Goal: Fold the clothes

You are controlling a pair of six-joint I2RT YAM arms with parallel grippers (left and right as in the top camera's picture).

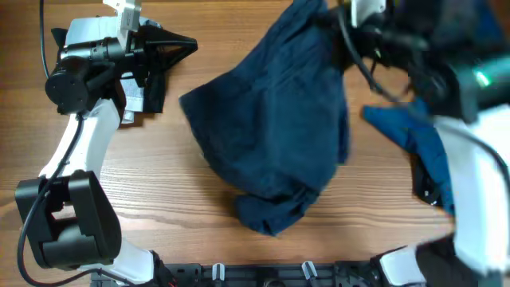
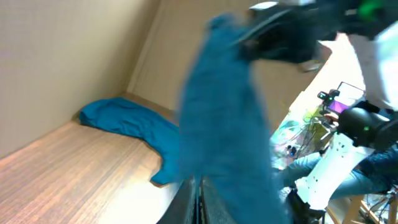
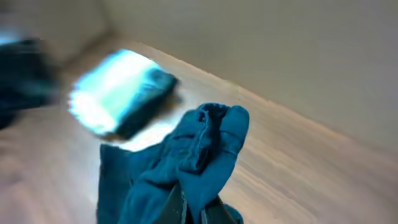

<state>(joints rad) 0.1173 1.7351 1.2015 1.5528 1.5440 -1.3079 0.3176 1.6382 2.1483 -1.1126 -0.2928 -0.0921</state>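
A dark blue garment (image 1: 279, 135) lies bunched in the middle of the table, and its far edge is lifted. My right gripper (image 1: 339, 24) is shut on that lifted edge at the back. In the right wrist view the cloth (image 3: 205, 149) bunches over the shut fingers (image 3: 189, 211). My left gripper (image 1: 190, 45) is at the back left, pointing right, shut and empty, apart from the garment. In the left wrist view its shut fingers (image 2: 198, 202) point at the hanging cloth (image 2: 224, 124). Motion blur softens both wrist views.
A second blue garment (image 1: 410, 131) lies crumpled at the right, under my right arm; it also shows in the left wrist view (image 2: 124, 118). A folded pile (image 1: 147, 92) sits at the back left under my left arm; it appears blurred in the right wrist view (image 3: 121, 93).
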